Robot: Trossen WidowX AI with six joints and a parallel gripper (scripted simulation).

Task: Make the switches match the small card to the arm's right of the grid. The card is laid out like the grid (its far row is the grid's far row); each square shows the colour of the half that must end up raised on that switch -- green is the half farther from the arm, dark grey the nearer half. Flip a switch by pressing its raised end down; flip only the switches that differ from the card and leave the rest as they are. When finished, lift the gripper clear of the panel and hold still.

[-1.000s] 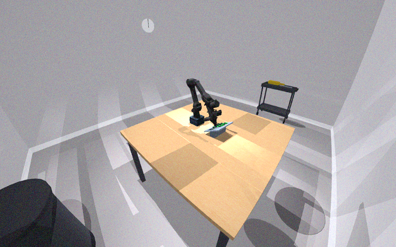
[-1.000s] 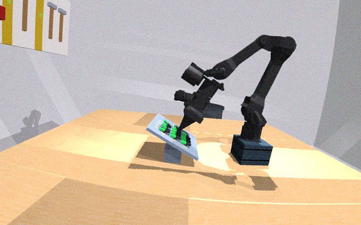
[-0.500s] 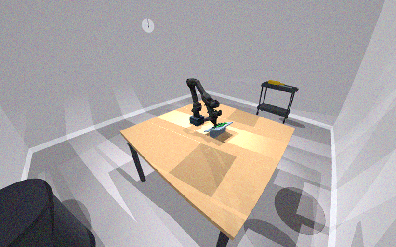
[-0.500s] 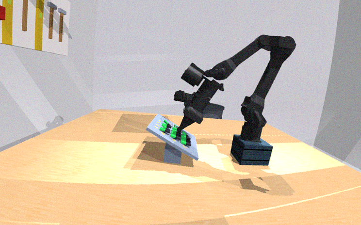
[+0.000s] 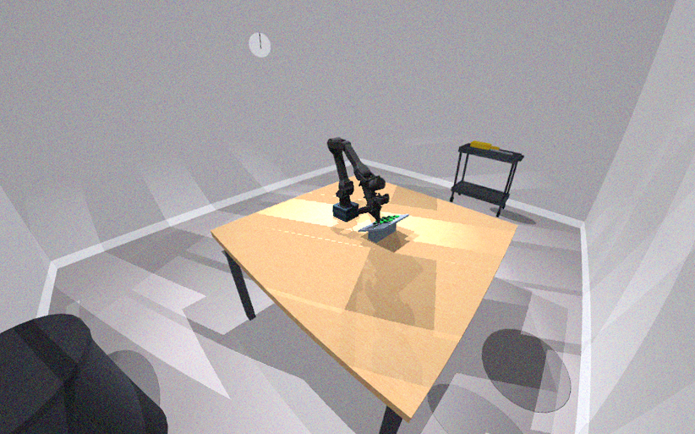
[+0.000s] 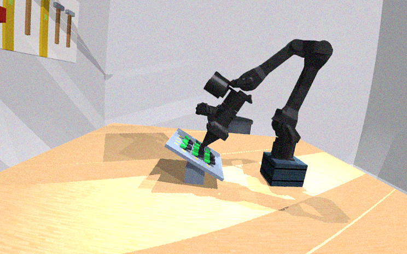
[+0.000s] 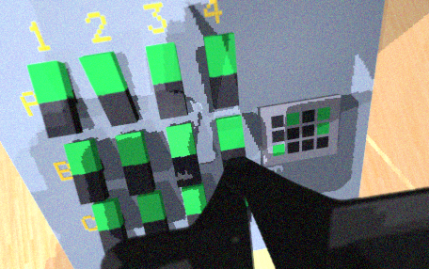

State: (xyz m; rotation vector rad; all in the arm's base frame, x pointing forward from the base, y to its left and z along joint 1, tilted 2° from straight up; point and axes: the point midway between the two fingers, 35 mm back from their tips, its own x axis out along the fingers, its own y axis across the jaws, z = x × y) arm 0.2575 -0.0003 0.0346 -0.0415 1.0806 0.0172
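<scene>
The tilted grey switch panel (image 7: pixel 292 56) (image 6: pixel 173 146) (image 5: pixel 369 227) carries three rows of four green-and-dark rocker switches, marked A to C and 1 to 4. The small card (image 7: pixel 301 132) sits right of the grid. Its far row reads dark, green, dark, green; its middle row dark, dark, dark, green; its near row green, dark, dark, dark. My gripper (image 7: pixel 237 165) (image 6: pixel 204 144) (image 5: pixel 375 216) is shut and empty. Its tip rests at the near dark end of switch B4 (image 7: pixel 230 132). My fingers hide switch C4 and the near halves of row C.
The panel stands on a grey pedestal (image 6: pixel 193 174) on the wooden table (image 6: pixel 86 212). The arm's blue base (image 6: pixel 283 171) is close behind it. A black cart (image 5: pixel 487 172) stands off the table. A tool board (image 6: pixel 25 5) hangs on the wall.
</scene>
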